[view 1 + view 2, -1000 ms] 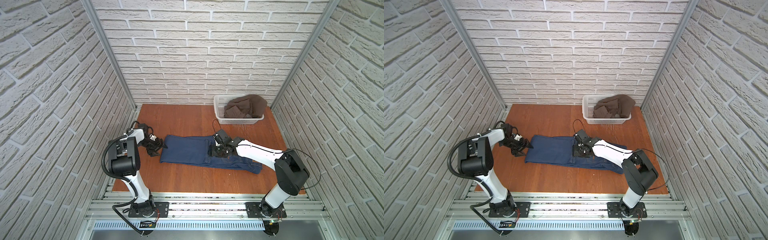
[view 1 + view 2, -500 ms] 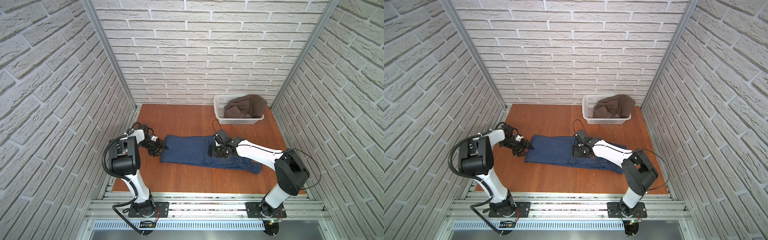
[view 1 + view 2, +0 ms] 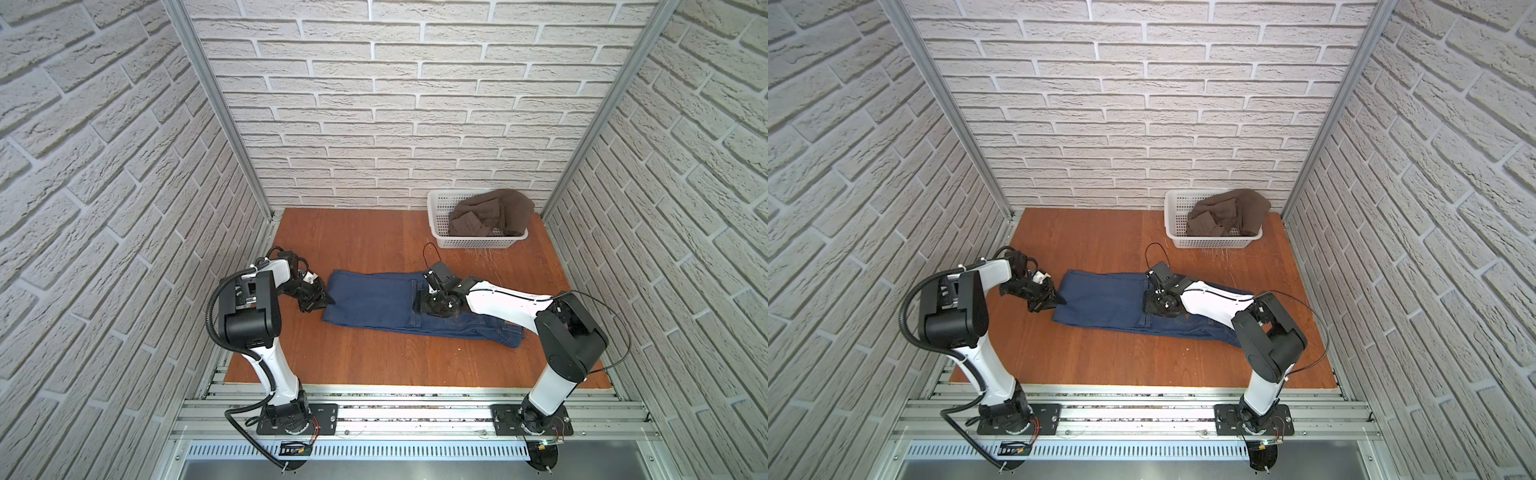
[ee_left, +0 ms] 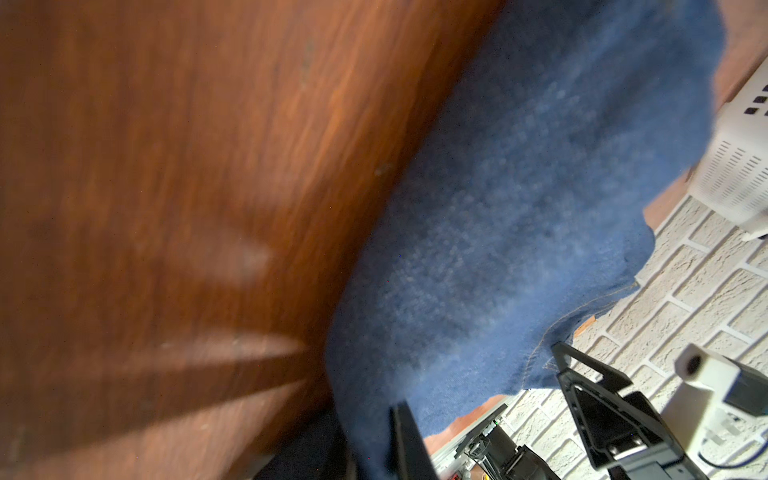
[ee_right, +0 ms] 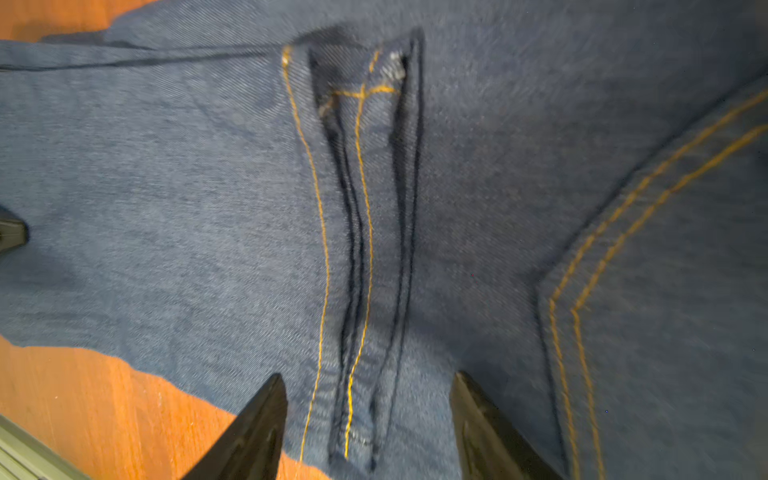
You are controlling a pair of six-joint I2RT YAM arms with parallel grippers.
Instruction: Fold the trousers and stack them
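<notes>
The trousers (image 3: 374, 299) (image 3: 1104, 303) are dark blue denim, lying folded lengthwise across the middle of the wooden table. My left gripper (image 3: 326, 297) (image 3: 1059, 300) sits low at their left end. In the left wrist view it (image 4: 365, 449) is shut on that edge of the trousers (image 4: 519, 208), with denim pinched between the jaws. My right gripper (image 3: 419, 305) (image 3: 1150, 307) rests on the middle of the trousers. In the right wrist view it (image 5: 369, 380) is open, and its fingertips (image 5: 276, 386) stand on either side of an orange-stitched seam of the trousers (image 5: 166, 208).
A white basket (image 3: 440, 224) (image 3: 1177, 224) (image 4: 735, 166) holding a brown garment (image 3: 490, 216) (image 3: 1229, 214) stands at the back right. Brick-pattern walls close in three sides. The wooden table (image 3: 374, 357) ends at a metal rail in front.
My left gripper has shifted slightly right onto the left end of the trousers and closed on the denim. The right arm has shifted slightly left, and the trousers have stayed nearly in place.
</notes>
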